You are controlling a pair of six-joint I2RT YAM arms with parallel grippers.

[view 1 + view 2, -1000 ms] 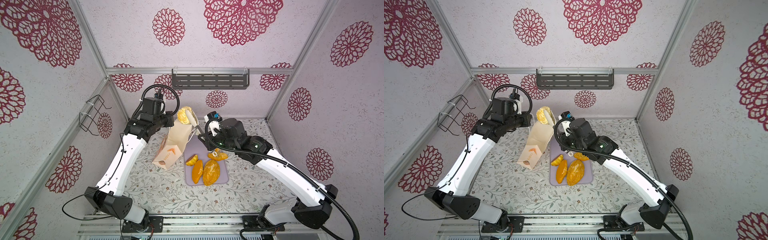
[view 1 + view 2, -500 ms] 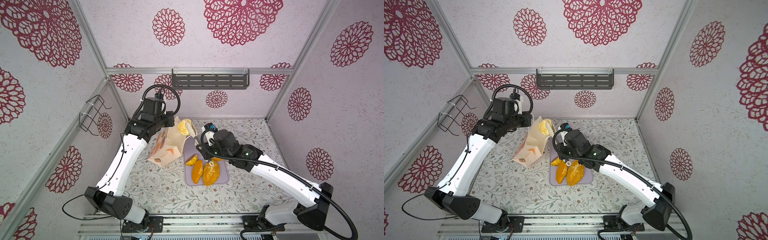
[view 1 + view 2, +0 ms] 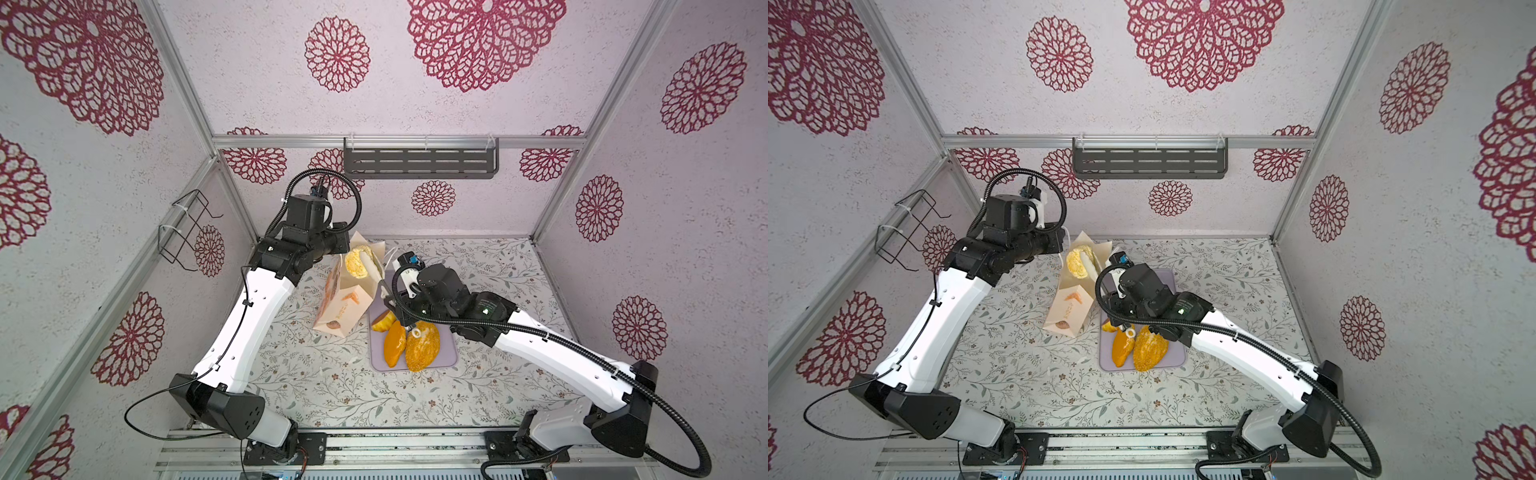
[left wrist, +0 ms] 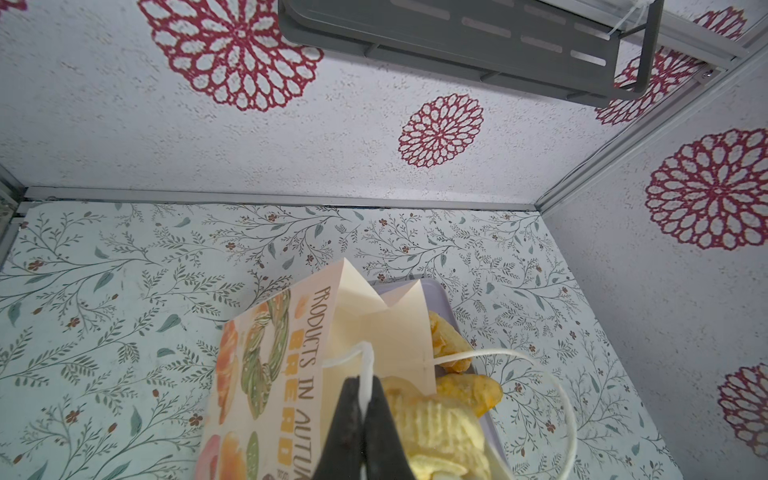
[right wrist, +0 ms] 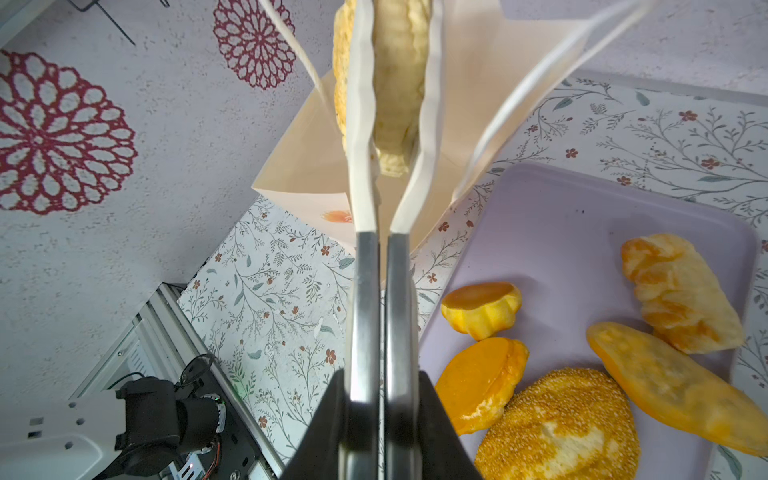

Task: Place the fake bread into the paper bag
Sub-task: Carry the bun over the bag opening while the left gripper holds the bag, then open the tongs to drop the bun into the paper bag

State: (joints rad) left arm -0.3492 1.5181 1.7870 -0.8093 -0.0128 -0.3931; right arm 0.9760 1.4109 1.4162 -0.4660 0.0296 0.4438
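We see the paper bag [image 4: 286,365] in cream, printed with orange and green pastries and brown-and-orange lettering, its cord handle [image 4: 367,370] white. The round bun [image 3: 356,264] is pale yellow. On the lilac tray [image 5: 582,216] we find the rest of the fake bread [image 5: 482,382] in orange and gold, the seeded loaf [image 5: 557,428] speckled pale. The table [image 3: 332,386] is off-white with grey-green sprigs and tiny red flowers; the walls [image 3: 249,83] carry crimson rosettes on pale grey. The tongs [image 5: 365,291] are silver, white-tipped.

Lab test booth (aluminium frame [image 3: 540,142], wallpaper [image 3: 257,83])
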